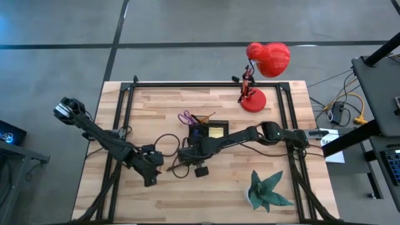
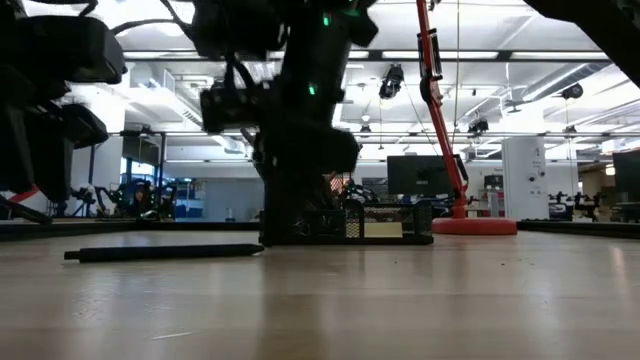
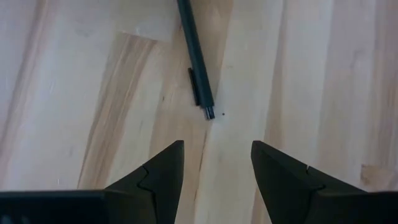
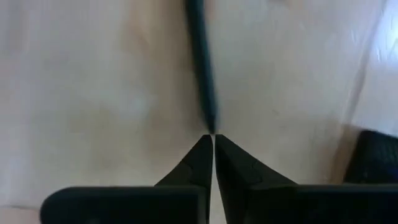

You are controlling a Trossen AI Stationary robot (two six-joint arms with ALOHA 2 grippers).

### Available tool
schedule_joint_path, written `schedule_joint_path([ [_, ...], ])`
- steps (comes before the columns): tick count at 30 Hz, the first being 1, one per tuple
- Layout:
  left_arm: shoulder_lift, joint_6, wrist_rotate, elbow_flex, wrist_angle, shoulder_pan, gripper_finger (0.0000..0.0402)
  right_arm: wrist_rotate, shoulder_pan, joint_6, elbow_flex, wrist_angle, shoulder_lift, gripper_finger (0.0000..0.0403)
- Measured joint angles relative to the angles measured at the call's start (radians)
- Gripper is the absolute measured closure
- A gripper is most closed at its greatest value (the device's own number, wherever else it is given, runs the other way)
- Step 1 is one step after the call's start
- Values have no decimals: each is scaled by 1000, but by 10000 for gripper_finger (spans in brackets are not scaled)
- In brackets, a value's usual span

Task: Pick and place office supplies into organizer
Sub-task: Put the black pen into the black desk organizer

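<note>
Step in hand, as I judge it: picking the dark pen [image 3: 196, 59] off the surface [image 1: 206, 194].

Right end effector [image 4: 213, 144]: clenched, fingertips pressed together, nothing between them. The pen's tip lies just ahead of those tips, the shaft running away from them; no grip on it. It looks like a close that caught nothing.

Left end effector [image 3: 217, 163]: released, jaws part open, hovering over bare wood. The pen's clip end lies just ahead of its gap, not touching.

Next move calls for: right reopens, advances so the shaft sits between the fingers, closes, lifts, carries to the organizer [image 1: 209, 132]. Alternatively the left end effector, already part open, could take the pen.

Organizer: just beyond the right end effector, close by. It holds the yellow pad [image 1: 216, 131], with scissors [image 1: 185, 117] and pencils at its edge; exact compartments unclear.

In the way: both arms crowd the same pen, so a clash is possible. Loose cable loops lie near both. Red lamp [image 1: 261, 69] and paper plant [image 1: 267, 191] stand well apart from both.
</note>
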Motion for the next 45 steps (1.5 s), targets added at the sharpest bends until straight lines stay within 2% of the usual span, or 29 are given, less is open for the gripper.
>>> schedule_joint_path([
  [5, 1, -2, -20, 4, 15, 24, 229, -1, -10, -39, -30, 15, 0, 394],
  [16, -6, 1, -22, -2, 49, 50, 229, -5, -5, -114, -6, 17, -2, 394],
  [40, -6, 8, -19, -7, 50, 68, 229, -46, -6, -134, 12, 39, -3, 394],
  [45, 13, 21, -21, -20, 105, 68, 229, -47, -6, -123, 7, 38, -3, 394],
])
